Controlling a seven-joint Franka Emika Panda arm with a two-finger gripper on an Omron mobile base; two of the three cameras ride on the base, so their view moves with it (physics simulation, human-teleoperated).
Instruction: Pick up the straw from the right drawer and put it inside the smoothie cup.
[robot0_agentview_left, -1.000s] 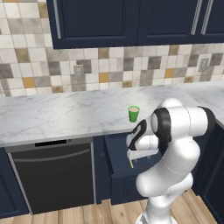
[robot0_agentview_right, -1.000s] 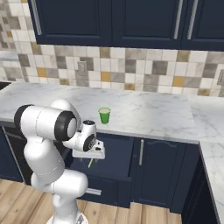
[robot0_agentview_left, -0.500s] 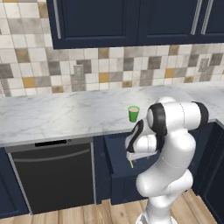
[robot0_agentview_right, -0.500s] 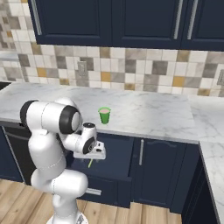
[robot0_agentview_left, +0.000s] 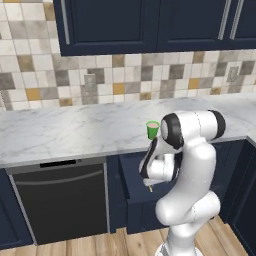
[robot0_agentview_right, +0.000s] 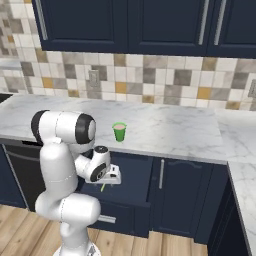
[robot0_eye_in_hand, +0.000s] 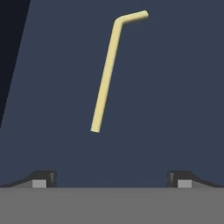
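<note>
Your gripper (robot0_eye_in_hand: 112, 177) is spread wide and grasps nothing; its fingertips (robot0_eye_in_hand: 43, 177) sit well apart above the drawer (robot0_eye_in_hand: 175, 87) floor. The straw (robot0_eye_in_hand: 109, 70) lies loose on that floor at twelve o'clock from the fingers, its bent tip at one o'clock. The cup (robot0_agentview_left: 152, 129) stands on the counter (robot0_agentview_left: 60, 135), behind the open drawer.

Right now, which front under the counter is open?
The blue drawer below the green cup: it is pulled out, while the dishwasher and the cabinet door are shut.
</note>
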